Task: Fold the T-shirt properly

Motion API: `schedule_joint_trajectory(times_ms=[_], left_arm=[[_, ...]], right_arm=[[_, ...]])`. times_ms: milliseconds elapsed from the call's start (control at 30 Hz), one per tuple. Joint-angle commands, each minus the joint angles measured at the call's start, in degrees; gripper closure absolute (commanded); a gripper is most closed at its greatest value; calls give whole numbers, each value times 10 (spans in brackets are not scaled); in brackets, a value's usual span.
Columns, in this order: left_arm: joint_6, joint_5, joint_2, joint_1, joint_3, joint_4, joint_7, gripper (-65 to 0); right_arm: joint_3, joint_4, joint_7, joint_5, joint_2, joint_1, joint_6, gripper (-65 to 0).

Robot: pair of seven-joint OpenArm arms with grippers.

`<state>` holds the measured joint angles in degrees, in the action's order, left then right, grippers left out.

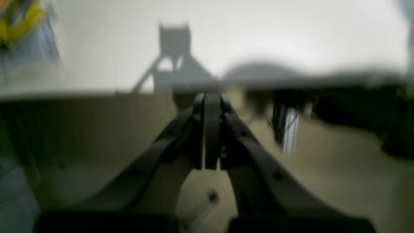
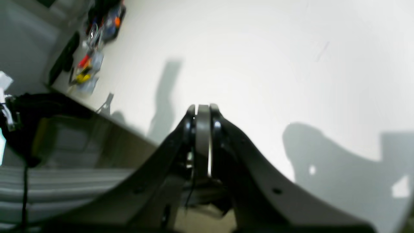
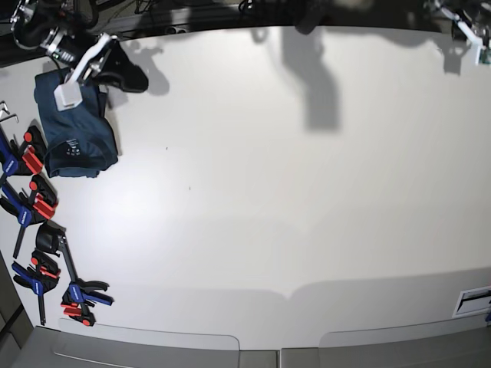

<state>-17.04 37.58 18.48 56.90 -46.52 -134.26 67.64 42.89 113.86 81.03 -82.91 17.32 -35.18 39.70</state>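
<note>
lying folded at table [image 3: 253, 192] corner, t-shirt [image 3: 73, 138]; both end effectors far apart, empty

Big white table [image 3: 291, 192], lit bright from above w/ soft shadows at far edge. Red/blue clamps [image 3: 34, 230] along one side. Floor beyond looks tan.

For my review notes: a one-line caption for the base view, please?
Folded navy T-shirt lies at the white table's far corner, clamps lining that edge.
</note>
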Motion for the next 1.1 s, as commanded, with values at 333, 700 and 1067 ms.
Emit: schedule_joint_trajectory(times_ms=[333, 700, 1067], left_arm=[[-1, 81, 4, 181, -5, -7, 5, 0], [-95, 151, 8, 181, 7, 116, 4, 0], [-137, 24, 98, 42, 333, 563, -219, 0]], right_arm=[[4, 9, -10, -17, 14, -203, 3, 0], [-10, 8, -10, 43, 17, -328, 3, 0], [-339, -280, -372, 517, 131, -188, 3, 0]])
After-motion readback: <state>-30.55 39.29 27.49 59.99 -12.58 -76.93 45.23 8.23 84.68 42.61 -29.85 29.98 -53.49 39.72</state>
